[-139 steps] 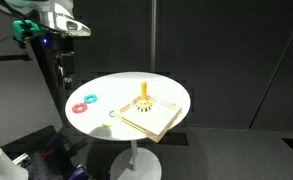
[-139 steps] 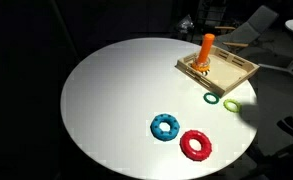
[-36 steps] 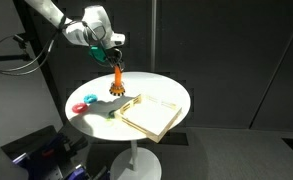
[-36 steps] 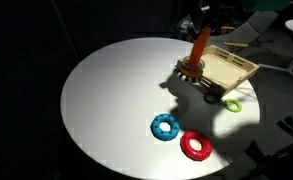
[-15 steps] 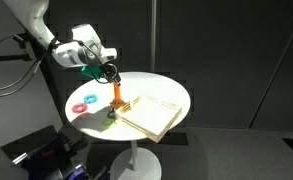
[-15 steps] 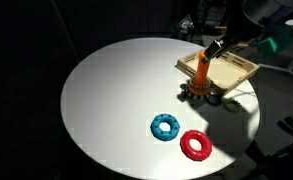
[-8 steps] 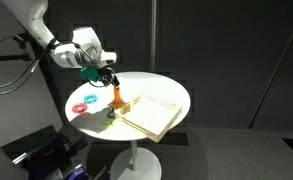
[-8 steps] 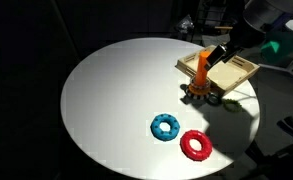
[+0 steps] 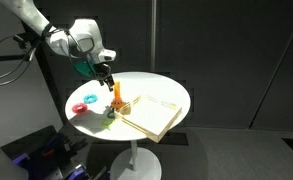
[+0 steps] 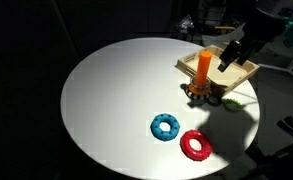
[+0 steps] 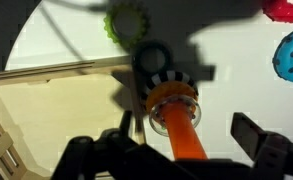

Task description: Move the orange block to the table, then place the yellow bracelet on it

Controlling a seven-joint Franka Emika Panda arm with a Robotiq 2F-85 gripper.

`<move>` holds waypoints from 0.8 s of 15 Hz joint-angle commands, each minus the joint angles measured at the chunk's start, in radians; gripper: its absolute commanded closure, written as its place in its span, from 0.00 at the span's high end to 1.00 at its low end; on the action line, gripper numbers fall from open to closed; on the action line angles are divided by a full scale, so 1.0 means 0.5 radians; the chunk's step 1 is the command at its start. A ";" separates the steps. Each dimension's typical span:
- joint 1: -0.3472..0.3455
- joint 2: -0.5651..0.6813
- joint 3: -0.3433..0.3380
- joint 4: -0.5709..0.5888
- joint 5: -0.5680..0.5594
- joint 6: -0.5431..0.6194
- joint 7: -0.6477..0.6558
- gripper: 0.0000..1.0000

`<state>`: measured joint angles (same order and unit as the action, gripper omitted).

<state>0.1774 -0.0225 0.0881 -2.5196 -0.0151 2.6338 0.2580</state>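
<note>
The orange block (image 10: 203, 66) stands upright on the round white table (image 10: 116, 100), just off the near corner of the tan wooden board (image 10: 231, 68). It also shows in an exterior view (image 9: 117, 93) and in the wrist view (image 11: 178, 135). The yellow bracelet (image 11: 167, 80), dark-ribbed, lies round the block's foot and shows dark in an exterior view (image 10: 197, 92). My gripper (image 9: 105, 72) is open and hangs just above and beside the block's top (image 10: 229, 57). In the wrist view the block rises between its spread fingers (image 11: 189, 130), apart from both.
A green ring (image 11: 126, 22) lies on the table by the board's corner. A blue ring (image 10: 165, 126) and a pink-red ring (image 10: 196, 145) lie nearer the table's front edge. The board takes up the table's far side.
The gripper set the orange block down on the table beside the board, opened and drew back from its top. The block now stands free.
</note>
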 commanded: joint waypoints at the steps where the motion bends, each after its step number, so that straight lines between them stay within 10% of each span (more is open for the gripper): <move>1: -0.076 -0.122 0.004 -0.051 0.038 -0.131 -0.082 1.00; 12: -0.171 -0.052 -0.010 -0.212 0.050 -0.106 -0.141 1.00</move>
<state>0.0974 -0.0474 0.0774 -2.6270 0.0091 2.5830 0.1885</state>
